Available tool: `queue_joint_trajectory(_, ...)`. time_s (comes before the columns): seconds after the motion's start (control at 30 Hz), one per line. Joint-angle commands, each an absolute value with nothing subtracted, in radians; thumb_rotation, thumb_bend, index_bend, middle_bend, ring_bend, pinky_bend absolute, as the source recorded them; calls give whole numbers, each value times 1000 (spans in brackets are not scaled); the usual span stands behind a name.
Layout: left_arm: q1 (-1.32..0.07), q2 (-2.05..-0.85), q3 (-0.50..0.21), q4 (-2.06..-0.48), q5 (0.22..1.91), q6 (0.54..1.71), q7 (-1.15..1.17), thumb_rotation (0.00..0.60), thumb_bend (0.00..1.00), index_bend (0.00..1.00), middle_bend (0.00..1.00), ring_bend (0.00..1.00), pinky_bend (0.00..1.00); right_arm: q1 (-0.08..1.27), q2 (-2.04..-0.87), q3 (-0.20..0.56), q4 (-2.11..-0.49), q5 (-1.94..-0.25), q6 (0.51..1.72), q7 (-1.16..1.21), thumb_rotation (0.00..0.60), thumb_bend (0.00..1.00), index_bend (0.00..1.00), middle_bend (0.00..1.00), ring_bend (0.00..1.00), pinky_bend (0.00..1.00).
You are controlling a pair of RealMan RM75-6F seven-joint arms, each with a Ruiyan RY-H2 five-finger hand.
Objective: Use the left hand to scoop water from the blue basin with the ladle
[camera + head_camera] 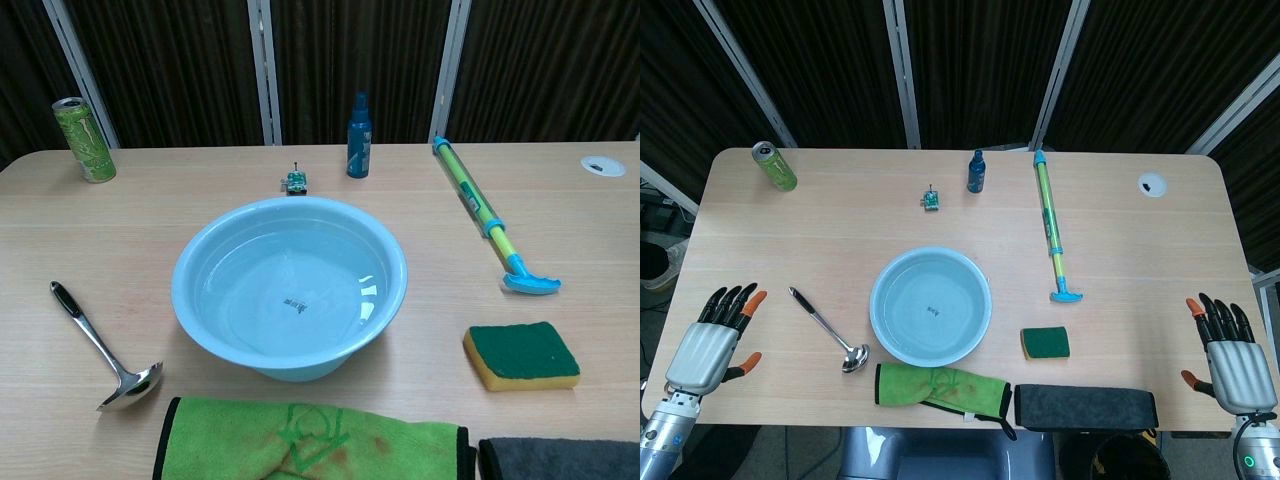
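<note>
A light blue basin holding clear water sits at the table's middle front. The steel ladle with a black handle tip lies flat on the table just left of the basin, bowl toward the front. My left hand hovers at the front left edge, fingers spread, holding nothing, well left of the ladle. My right hand hovers at the front right edge, also spread and empty. Neither hand appears in the chest view.
A green can stands back left. A small green clip, a blue bottle and a long water pump toy lie behind and right of the basin. Sponge, green cloth and grey cloth line the front.
</note>
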State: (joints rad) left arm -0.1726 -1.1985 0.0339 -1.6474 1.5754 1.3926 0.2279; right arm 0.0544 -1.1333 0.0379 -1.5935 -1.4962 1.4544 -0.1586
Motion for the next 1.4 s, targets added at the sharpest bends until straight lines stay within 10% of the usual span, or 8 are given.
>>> queue_joint_trajectory(0.03,-174,-1200,33,-1647,1571,1387,228,600,232,63,0,0,0,54,-1133,38,-1593,-1495,1455,-156,600,0,0,0,0,0)
queue_joint_trajectory(0.3,-195,-1210,28,-1638,1555,1343,215,600,234,98,0,0,0,48,-1124,39,-1597,-1497,1467,-135,600,0,0,0,0,0)
queue_joint_trajectory(0.77,-300,-1312,-7,-1473,1510,1186,183,600,238,472,0,0,0,61,-1127,54,-1590,-1460,1440,-129,600,0,0,0,0,0)
queue_joint_trajectory(1.4,-430,-1508,-37,-1229,1433,999,204,600,251,468,0,0,0,84,-1118,95,-1581,-1351,1380,-126,600,0,0,0,0,0)
